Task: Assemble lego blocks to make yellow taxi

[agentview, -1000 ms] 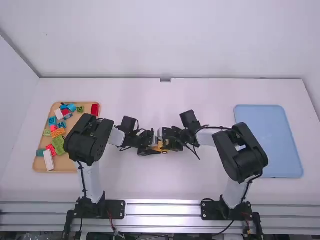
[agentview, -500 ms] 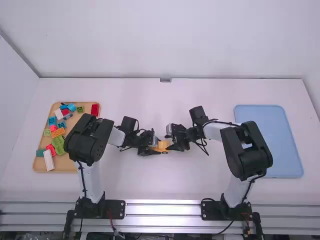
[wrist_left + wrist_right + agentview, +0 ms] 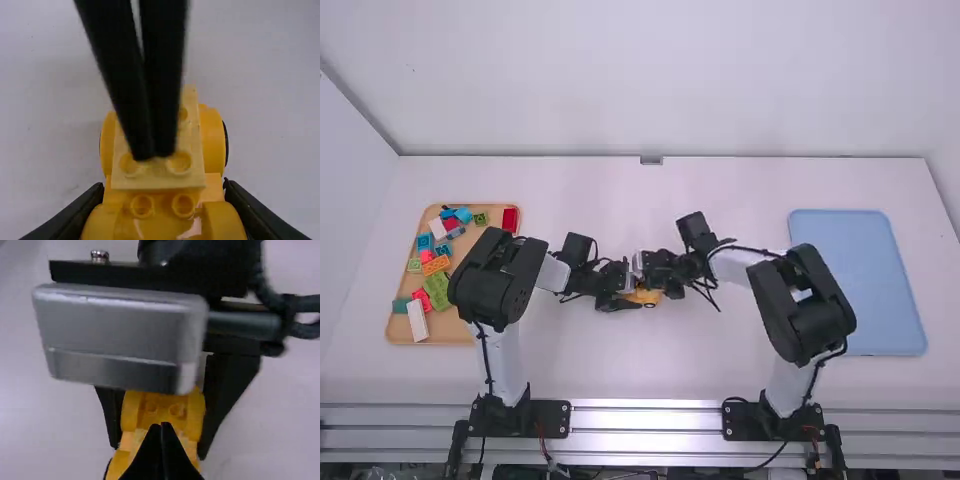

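The yellow taxi was located at mid-desk, between both arms. Its long axis ran side to side across the desk, in line with the left end effector. Which end was the front could not be determined. A pale yellow plate lay lengthwise along its top, between rounded yellow side pieces.

The left end effector was clamped on the taxi's near-left end, one finger per side. The right end effector was closed, fingertips together at the plate, obstructing part of its studs; contact could not be confirmed.

A wooden tray of loose blocks stood at left, its inner edge partly masked by the left arm. A blue tray lay at right, partly masked by the right arm.
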You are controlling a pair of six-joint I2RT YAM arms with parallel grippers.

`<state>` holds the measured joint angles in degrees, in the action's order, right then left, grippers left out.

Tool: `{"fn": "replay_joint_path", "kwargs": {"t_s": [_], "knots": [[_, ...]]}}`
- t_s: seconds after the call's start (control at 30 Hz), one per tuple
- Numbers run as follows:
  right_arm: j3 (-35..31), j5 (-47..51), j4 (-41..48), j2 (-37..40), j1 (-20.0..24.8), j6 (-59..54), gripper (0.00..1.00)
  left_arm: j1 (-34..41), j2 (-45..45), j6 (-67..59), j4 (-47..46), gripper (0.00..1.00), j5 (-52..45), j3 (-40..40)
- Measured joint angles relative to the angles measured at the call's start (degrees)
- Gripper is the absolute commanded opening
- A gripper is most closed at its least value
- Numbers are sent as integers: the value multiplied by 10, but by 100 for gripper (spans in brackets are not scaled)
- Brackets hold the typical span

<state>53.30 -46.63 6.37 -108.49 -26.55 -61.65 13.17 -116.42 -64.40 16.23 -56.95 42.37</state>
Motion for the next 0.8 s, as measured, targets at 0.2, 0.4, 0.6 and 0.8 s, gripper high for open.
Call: {"fn": "replay_joint_path", "kwargs": {"t_s": [0.2, 0.4, 0.6, 0.8], "knots": [[0, 49, -5, 0, -9, 35, 0, 0, 0, 0, 0, 48, 0, 0], [0, 57, -8, 1, -8, 50, 0, 0, 0, 0, 0, 48, 0, 0], [-6, 48, -12, 1, 0, 53, 0, 0, 0, 0, 1, 48, 0, 0], [-7, 40, 6, 3, 11, 41, 0, 2, 0, 2, 1, 48, 1, 0]]}}
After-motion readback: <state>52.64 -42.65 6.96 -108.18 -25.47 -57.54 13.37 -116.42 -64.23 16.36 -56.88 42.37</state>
